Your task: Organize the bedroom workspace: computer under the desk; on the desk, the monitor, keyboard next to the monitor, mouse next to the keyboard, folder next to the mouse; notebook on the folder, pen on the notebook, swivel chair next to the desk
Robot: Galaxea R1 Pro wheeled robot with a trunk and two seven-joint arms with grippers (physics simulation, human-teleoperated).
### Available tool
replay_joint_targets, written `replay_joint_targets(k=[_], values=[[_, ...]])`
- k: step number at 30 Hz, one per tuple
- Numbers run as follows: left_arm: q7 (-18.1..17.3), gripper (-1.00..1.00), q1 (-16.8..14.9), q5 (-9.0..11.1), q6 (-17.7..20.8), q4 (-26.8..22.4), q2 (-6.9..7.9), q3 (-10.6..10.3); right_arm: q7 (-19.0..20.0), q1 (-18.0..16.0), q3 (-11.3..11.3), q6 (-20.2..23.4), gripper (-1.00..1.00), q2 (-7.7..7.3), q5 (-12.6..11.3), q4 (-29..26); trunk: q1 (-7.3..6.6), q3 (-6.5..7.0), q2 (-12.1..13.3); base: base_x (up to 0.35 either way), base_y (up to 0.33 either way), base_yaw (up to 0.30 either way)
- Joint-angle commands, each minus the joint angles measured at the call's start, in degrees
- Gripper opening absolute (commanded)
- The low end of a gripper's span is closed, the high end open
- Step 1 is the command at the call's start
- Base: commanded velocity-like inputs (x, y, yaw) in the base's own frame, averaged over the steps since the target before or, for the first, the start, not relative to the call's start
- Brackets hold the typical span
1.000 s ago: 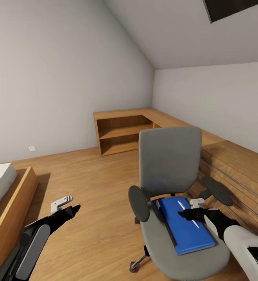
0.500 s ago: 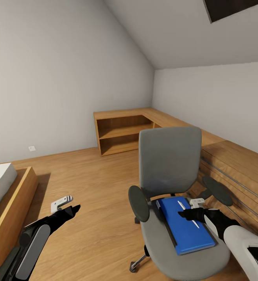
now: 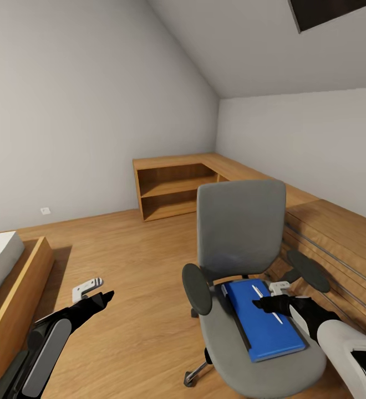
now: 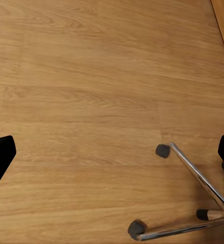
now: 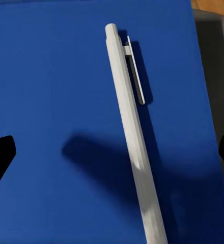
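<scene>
The head view looks forward and down from standing height, taking in the swivel chair (image 3: 244, 277), the wooden floor (image 3: 127, 260) and the far corner shelving (image 3: 174, 188). The left wrist view faces straight down at the floor (image 4: 91, 101) from some height, catching the chair's chrome base (image 4: 193, 203). The right wrist view hangs close above the pen (image 5: 132, 137) on the blue folder (image 5: 51, 101), also seen in the head view.

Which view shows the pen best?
The right wrist view: the pen lies close up on the blue folder, its clip plain. In the head view the pen is a thin sliver beside the right gripper.
</scene>
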Motion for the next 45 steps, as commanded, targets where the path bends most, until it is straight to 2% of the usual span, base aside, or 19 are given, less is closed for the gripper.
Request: replay_joint_targets(k=[1, 27, 35, 45], values=[[0.49, 1.0, -0.03, 0.61, 0.18, -0.07, 0.01, -0.01, 0.2, -0.01, 0.09, 0.25, 1.0, -0.02, 0.46, -0.13, -0.01, -0.06, -0.03, 0.0, 0.0, 0.0], [0.49, 1.0, -0.03, 0.61, 0.18, -0.06, 0.01, -0.01, 0.15, -0.05, 0.18, 0.36, 1.0, 0.1, 0.53, -0.24, -0.01, -0.06, -0.03, 0.0, 0.0, 0.0], [0.49, 1.0, -0.03, 0.61, 0.18, -0.06, 0.01, -0.01, 0.15, -0.05, 0.18, 0.34, 1.0, 0.1, 0.53, -0.24, 1.75, -1.49, -3.24, 0.0, 0.0, 0.0], [0.49, 1.0, -0.03, 0.61, 0.18, -0.06, 0.01, -0.01, 0.15, -0.03, 0.18, 0.33, 1.0, 0.1, 0.53, -0.24, 1.75, -1.49, -3.24, 0.0, 0.0, 0.0]])
